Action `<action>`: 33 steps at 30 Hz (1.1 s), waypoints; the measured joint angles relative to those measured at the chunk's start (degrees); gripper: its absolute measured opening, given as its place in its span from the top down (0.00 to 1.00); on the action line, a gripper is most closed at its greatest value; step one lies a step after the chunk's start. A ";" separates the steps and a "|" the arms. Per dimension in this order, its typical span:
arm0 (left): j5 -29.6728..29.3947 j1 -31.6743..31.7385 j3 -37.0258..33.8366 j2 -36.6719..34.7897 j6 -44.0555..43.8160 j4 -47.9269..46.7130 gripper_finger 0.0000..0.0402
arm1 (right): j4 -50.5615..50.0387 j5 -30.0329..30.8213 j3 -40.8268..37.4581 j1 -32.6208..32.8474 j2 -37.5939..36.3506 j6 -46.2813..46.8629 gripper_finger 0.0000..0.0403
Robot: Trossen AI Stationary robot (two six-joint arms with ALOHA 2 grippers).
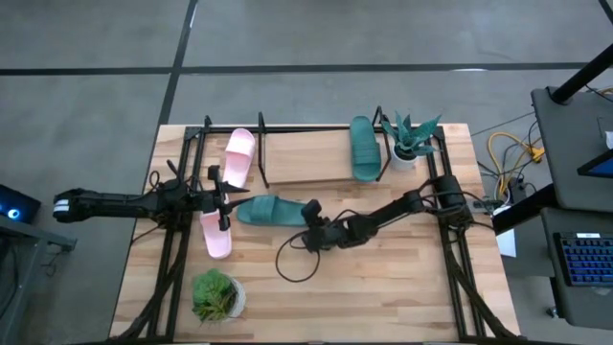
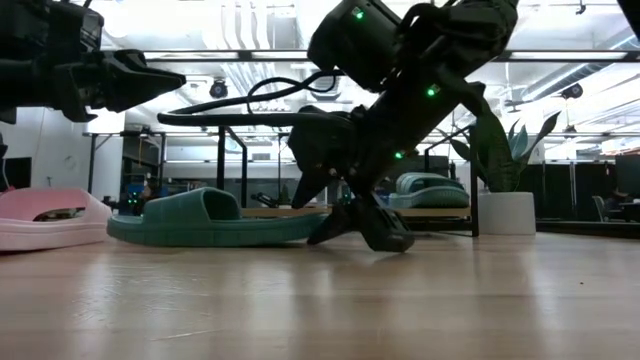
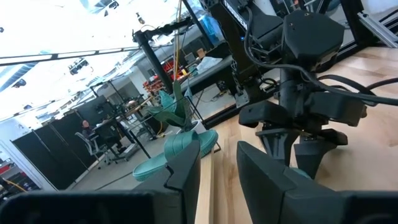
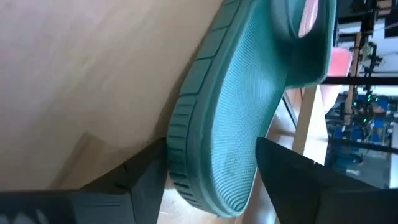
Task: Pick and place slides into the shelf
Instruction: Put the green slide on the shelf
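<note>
A dark teal slide (image 1: 263,209) (image 2: 200,222) lies sole-down mid-table. My right gripper (image 1: 305,218) (image 4: 211,149) is low at its heel end and open, one finger on either side of the heel. My left gripper (image 1: 222,201) (image 3: 217,168) hovers open and empty above the table by that slide's toe end. A pink slide (image 1: 216,235) (image 2: 50,218) lies flat on the table just nearer. The shelf (image 1: 306,158) stands at the far side, with a pink slide (image 1: 239,158) at its left end and a teal slide (image 1: 364,149) at its right end. My right gripper comes slanting down from the table's right, and its fingers (image 4: 149,171) stand close beside both edges of the teal slide's heel (image 4: 211,168). Whether they touch it I cannot tell. The slide lies on the table.
A white-potted spiky plant (image 1: 412,142) (image 2: 505,200) stands at the shelf's right end, and a leafy green plant (image 1: 218,295) near the table's near-left. A black cable (image 1: 297,264) loops on the boards below the right arm. Black arm-mount frames (image 1: 172,259) run along both sides.
</note>
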 joint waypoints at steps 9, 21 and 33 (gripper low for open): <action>0.00 0.00 0.00 0.00 0.00 0.01 0.77 | -1.29 -0.17 -0.20 -0.33 -0.71 1.03 0.70; 0.00 0.00 0.02 0.00 0.00 0.01 0.77 | -3.66 2.73 -0.67 -1.50 -1.67 4.28 0.90; 0.02 0.00 0.02 -0.14 0.00 1.30 0.77 | -16.56 7.22 -0.61 1.58 -18.93 9.13 0.91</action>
